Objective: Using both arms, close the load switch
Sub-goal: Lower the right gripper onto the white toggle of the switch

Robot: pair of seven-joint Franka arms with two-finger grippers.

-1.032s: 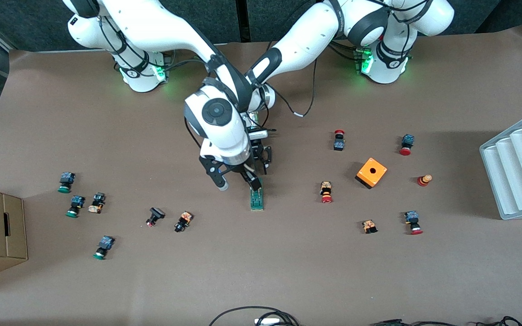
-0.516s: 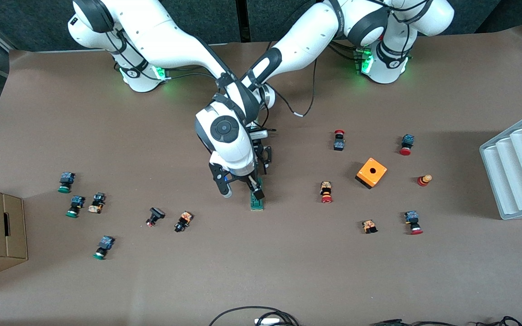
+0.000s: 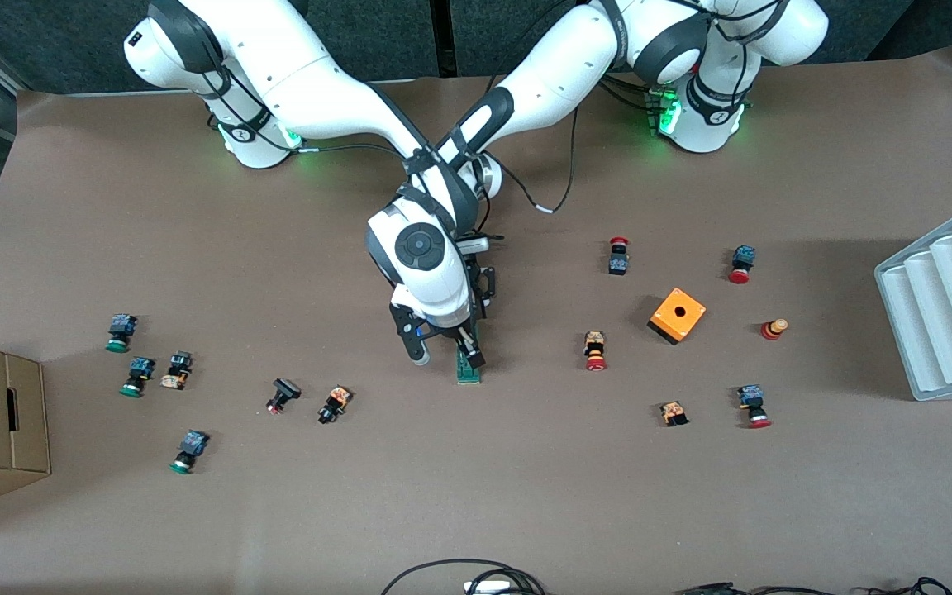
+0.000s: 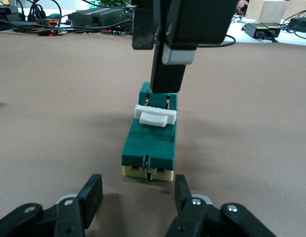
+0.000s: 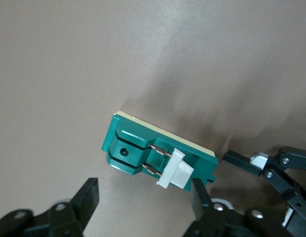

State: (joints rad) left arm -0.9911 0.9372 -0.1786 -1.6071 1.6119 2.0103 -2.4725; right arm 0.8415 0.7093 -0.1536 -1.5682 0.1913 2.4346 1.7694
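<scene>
fingers of both grippers spread open: right gripper [image 3: 443, 351] over the load switch [image 3: 468, 366], one finger by its white lever [image 4: 155, 116], probably to push it; left gripper [image 4: 138, 197] straddles the desk-bound switch's end, bracing.

Right arm: its wrist has swung toward the left arm's end of the table and sunk lower, with the elbow stretched out more than before.
Right tool [image 3: 445, 347]: it has moved from beside the load switch [image 3: 468, 364] to over it; fingers spread, one fingertip [image 3: 473, 357] now over the switch's green body near the white piece [image 4: 155, 116].
Right arm's shadow on the table [image 3: 525, 496]: it has shifted along with the arm.
</scene>
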